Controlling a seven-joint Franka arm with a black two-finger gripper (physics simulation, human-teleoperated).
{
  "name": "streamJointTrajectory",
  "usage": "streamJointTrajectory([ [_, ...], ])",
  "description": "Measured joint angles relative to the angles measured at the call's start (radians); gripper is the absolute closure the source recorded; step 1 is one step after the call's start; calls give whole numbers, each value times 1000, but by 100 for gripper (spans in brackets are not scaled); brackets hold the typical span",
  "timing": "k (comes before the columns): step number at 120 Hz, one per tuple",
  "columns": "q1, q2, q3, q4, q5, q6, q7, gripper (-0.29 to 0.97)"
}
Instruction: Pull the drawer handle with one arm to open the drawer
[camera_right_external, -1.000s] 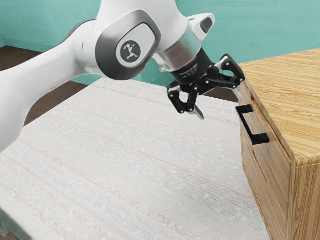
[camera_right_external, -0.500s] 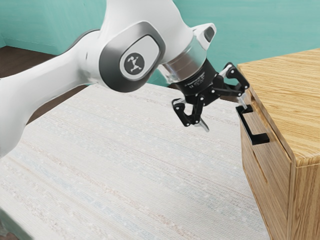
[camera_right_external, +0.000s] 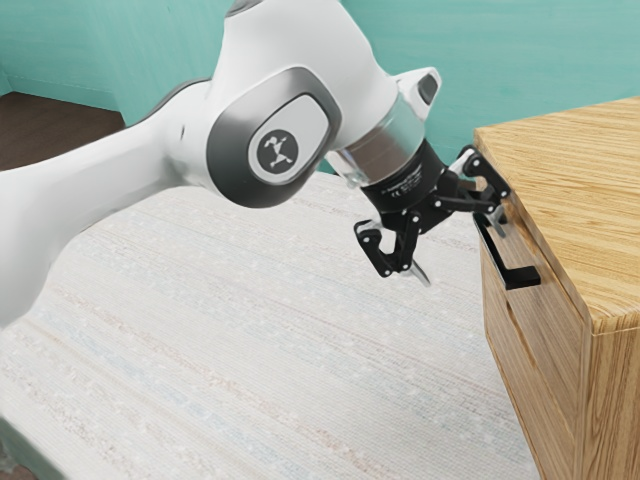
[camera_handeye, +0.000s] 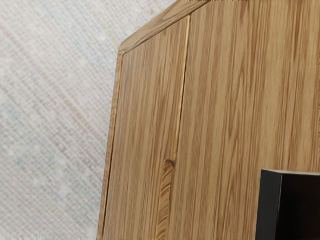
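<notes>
A wooden cabinet (camera_right_external: 570, 190) stands at the exterior view's right, its top drawer front (camera_right_external: 530, 300) flush with the body. A black bar handle (camera_right_external: 507, 258) sticks out from that front. My black gripper (camera_right_external: 458, 248) hangs open just left of the handle, tilted toward it. One fingertip (camera_right_external: 497, 224) lies against the handle's upper end; the other fingertip (camera_right_external: 421, 273) is out over the table, well apart. Nothing is between the fingers. In the wrist view the drawer front (camera_handeye: 220, 115) is close ahead and one end of the black handle (camera_handeye: 290, 206) sits right under my hand.
The cabinet rests on a pale woven tabletop (camera_right_external: 250, 330) that stretches wide to the exterior view's left. A teal wall (camera_right_external: 560, 50) runs behind. A lower drawer front (camera_right_external: 545, 420) shows beneath the top one.
My hand has moved right and slightly down toward the cabinet, bringing the upper fingertip to the handle's top end. The gripper stays open and the drawer has not moved.
</notes>
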Motion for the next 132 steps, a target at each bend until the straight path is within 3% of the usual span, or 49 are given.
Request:
streamJointTrajectory([
  [50,0,0,2,-36,-23,35,-28,0],
  [81,3,-39,9,-67,-22,38,-38,27],
  [132,24,-227,32,-269,-25,56,-47,36],
])
